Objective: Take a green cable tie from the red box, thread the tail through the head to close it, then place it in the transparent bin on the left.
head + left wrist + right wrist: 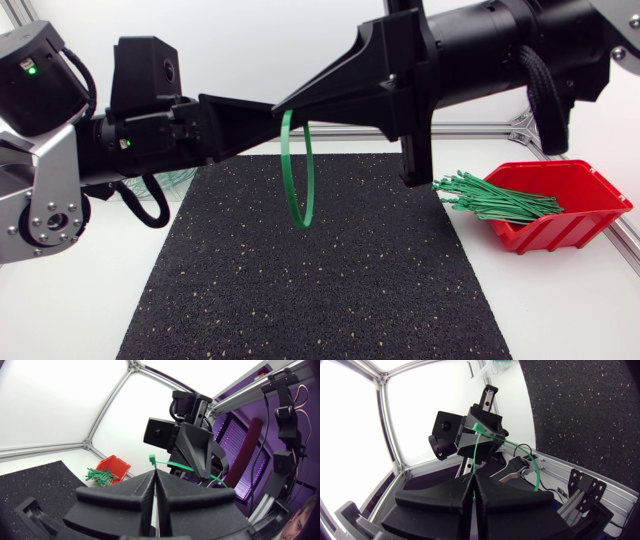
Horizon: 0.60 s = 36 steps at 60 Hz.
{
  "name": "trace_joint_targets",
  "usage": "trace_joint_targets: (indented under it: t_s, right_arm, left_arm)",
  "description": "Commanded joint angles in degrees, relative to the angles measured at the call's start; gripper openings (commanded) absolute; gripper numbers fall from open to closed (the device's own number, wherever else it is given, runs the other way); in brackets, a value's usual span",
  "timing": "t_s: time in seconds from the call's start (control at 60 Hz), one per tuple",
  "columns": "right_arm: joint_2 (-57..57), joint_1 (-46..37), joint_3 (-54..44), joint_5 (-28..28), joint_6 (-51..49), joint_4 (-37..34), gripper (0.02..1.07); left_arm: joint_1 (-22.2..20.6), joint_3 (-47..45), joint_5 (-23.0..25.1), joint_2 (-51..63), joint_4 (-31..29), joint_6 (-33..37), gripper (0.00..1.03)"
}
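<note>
**Operator:** Which step am I on?

**Observer:** Threading, by my reading. The green cable tie (297,175) hangs as a loop in the air above the black mat (330,280). It sits between your two arms, well apart from the red box (585,190) and its spare ties (495,200).

**Operator:** And the grippers?

**Observer:** Your left gripper (270,112) has its fingers pressed together on the tie, with the head (152,458) standing just past their tips. Your right gripper (293,100) is pinched on the strap too (its wrist view shows the green band rising from between the fingers). The two tips are close together at the top of the loop.

**Operator:** Is it closed yet?

**Observer:** I cannot tell whether the tail has gone through the head; from above, the tips hide the joint.

**Operator:** Next, then?

**Observer:** If it isn't through, line the tail up square with the slot and push it in, steadying the head with your left. Once it catches, your right should let go and your left should carry the loop to the transparent bin (178,181), mostly hidden behind your left arm.
</note>
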Motion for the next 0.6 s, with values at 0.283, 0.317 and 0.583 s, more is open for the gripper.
trace_joint_targets:
  t_s: [0.283, 0.317, 0.583]
  right_arm:
    - [-0.19, -0.58, 1.7, 0.51, 1.25, -0.3, 0.08]
    - [-0.45, -0.58, 1.7, 0.51, 1.25, -0.56, 0.08]
    - [-1.6, -0.41, 1.79, 0.16, 1.52, -1.09, 0.08]
  left_arm:
    - [1.2, -1.51, 0.32, -1.57, 0.95, -4.35, 0.03]
    - [1.29, -1.51, 0.32, -1.57, 0.95, -4.44, 0.03]
    - [1.55, -1.51, 0.23, -0.7, 1.04, -4.62, 0.03]
